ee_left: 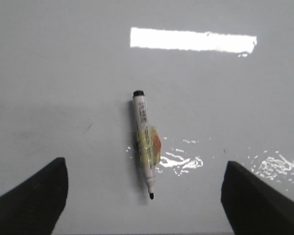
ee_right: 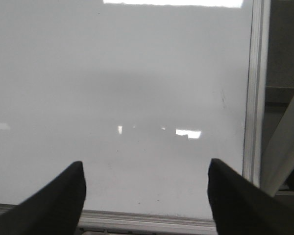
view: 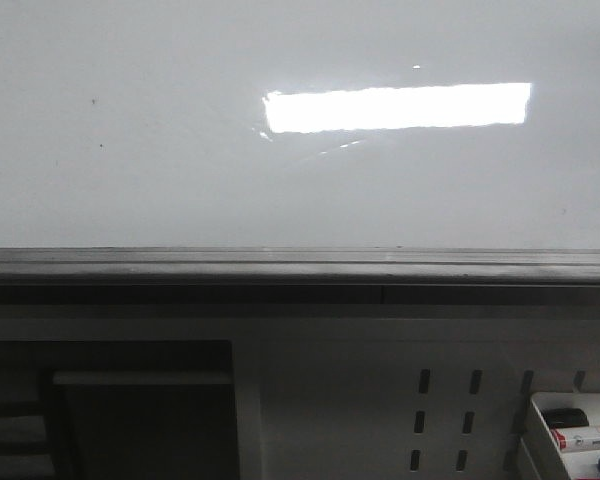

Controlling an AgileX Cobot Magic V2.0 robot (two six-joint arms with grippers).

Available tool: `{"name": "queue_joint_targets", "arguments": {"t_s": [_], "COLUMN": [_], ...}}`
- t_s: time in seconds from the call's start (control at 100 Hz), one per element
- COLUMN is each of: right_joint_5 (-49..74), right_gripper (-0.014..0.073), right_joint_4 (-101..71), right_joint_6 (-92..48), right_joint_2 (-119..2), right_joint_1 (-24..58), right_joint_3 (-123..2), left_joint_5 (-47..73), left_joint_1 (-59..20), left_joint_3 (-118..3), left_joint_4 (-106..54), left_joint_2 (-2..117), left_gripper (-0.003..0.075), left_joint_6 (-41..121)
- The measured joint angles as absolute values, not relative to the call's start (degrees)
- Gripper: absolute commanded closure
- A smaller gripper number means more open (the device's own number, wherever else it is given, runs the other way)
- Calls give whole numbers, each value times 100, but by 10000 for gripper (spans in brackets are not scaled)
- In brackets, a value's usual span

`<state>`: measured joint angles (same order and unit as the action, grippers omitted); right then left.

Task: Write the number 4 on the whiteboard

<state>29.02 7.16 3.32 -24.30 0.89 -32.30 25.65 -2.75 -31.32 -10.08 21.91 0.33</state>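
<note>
The whiteboard (view: 180,180) is a glossy white board that fills the upper front view and reflects a bright rectangular light. No number 4 shows on it in any view. An uncapped black-tipped marker (ee_left: 145,142) with a white barrel and a yellow-orange label lies flat on the whiteboard (ee_left: 63,73). My left gripper (ee_left: 144,161) is open above the marker, one finger far to each side, touching nothing. My right gripper (ee_right: 145,161) is open and empty over the whiteboard (ee_right: 137,73), near a corner. Neither gripper appears in the front view.
The board's grey frame edge (view: 300,265) runs across the front view; in the right wrist view the frame (ee_right: 255,98) runs along the board's side. Below the frame is a dark grey perforated panel (view: 380,400). A white tray (view: 536,425) at lower right holds markers.
</note>
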Motion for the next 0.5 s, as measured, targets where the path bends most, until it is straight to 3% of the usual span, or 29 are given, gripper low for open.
{"name": "queue_joint_targets", "arguments": {"t_s": [0.5], "right_joint_5": [2902], "right_gripper": [123], "right_joint_4": [716], "right_joint_6": [332], "right_joint_2": [-2430], "right_joint_1": [89], "right_joint_3": [-3230], "left_joint_5": [1598], "left_joint_1": [-275], "left_joint_3": [-3132], "left_joint_4": [-1769], "left_joint_2": [4889], "left_gripper": [135], "left_joint_6": [848]}}
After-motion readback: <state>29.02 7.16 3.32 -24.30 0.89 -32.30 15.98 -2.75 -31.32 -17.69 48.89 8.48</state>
